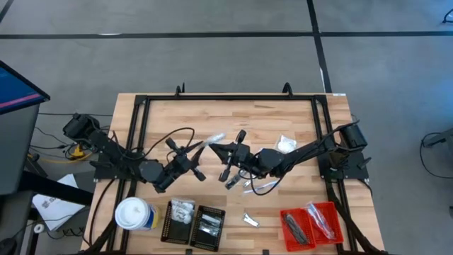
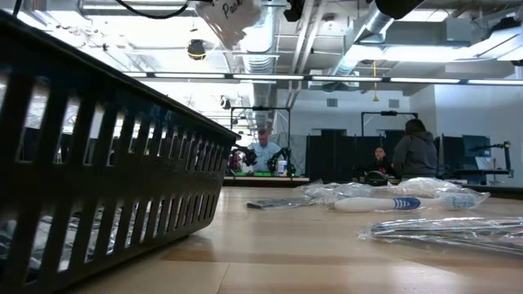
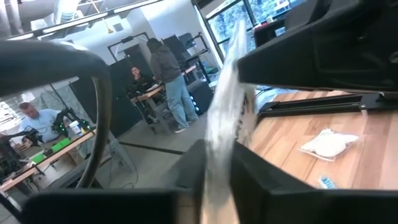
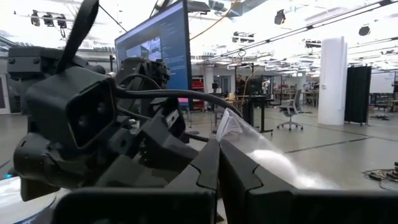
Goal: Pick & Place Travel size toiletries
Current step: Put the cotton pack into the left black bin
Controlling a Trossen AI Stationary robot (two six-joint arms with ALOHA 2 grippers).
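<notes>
A clear, silvery toiletry packet (image 1: 214,139) hangs in the air over the middle of the table, between my two arms. My left gripper (image 1: 200,149) comes at it from the table's left and my right gripper (image 1: 221,150) from the right; both are shut on it. In the low view the packet (image 2: 233,16) shows high above the tabletop. More toiletries lie on the wood: a white puffy packet (image 1: 285,144), clear packets (image 1: 262,185) and a silvery sachet (image 1: 250,219). My left gripper pinches the packet between its two fingers, at the strip of film (image 3: 219,163) that runs out past the fingertips. The fingers lie about level, coming from the table's left. The packet is lifted clear of the table. My right gripper pinches the packet's other end (image 4: 231,132) between its two shut fingers, which come from the table's right, tipped slightly up. The film sticks out beyond the fingertips toward my left gripper. No part of the packet rests on the table.
A white-topped canister (image 1: 134,214) and two black ribbed trays (image 1: 182,221) (image 1: 209,227) stand at the near left, and a red tray (image 1: 311,223) at the near right. A black frame rail (image 1: 226,98) borders the table. People stand at benches (image 2: 265,151) in the room behind.
</notes>
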